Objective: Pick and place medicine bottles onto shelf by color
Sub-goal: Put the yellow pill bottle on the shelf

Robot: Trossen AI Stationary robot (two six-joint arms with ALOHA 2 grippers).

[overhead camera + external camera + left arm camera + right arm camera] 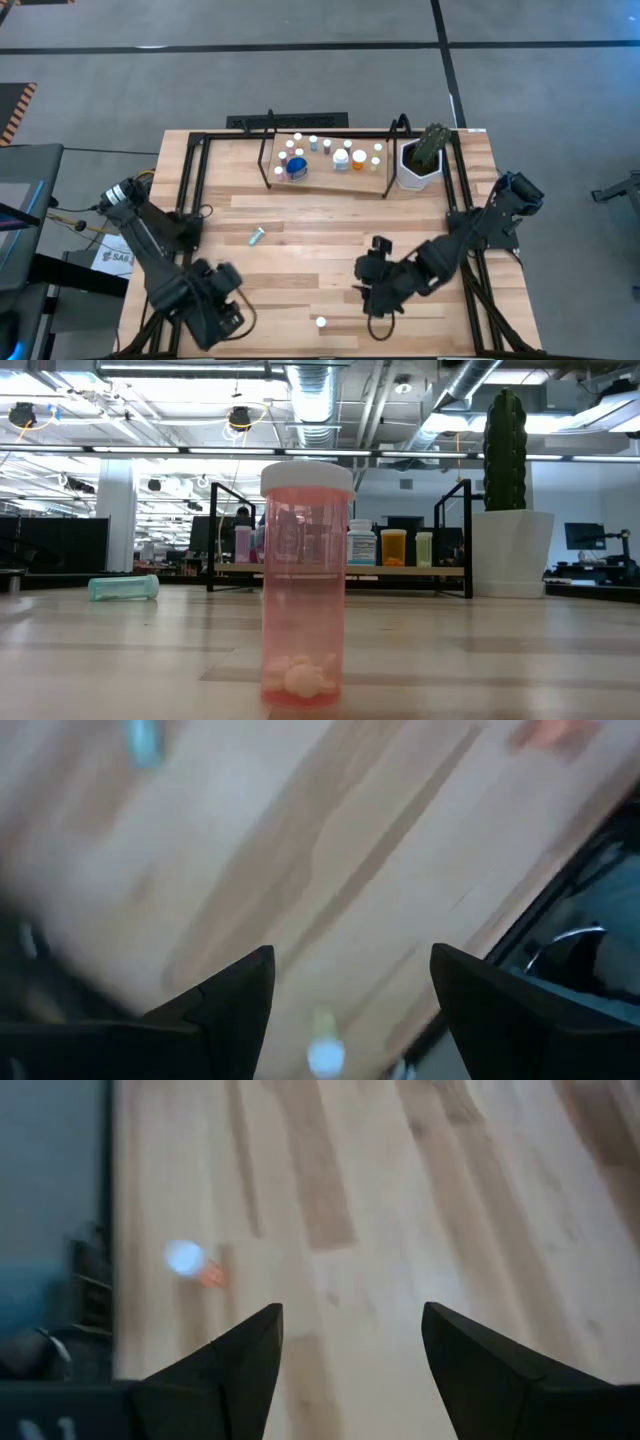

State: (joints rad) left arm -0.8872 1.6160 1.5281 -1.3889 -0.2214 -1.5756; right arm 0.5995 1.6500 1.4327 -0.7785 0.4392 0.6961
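While both arms moved over the near half of the table (300,270), I took stock of the job. Most of the medicine bottles (330,155) already stood on the shelf (385,172) at the far edge, a crowd of small white-capped ones with a larger blue bottle (296,168) at its left end and an orange one (358,160) towards the right, next to the white pot with the cactus (420,160). I could not judge from above whether they were properly grouped by colour.

2 bottles were left on the boards, by my count. A teal bottle (256,236) lay on its side left of centre, well apart from the shelf. A pink bottle with a white cap (306,585) stood upright near the front edge, a few pills in its bottom.

The left gripper (350,990) had its jaws apart and empty near the front left corner. The right gripper (350,1345) was likewise spread with nothing between its fingers, close to the pink bottle, so I reckoned that one was the likelier next pick.
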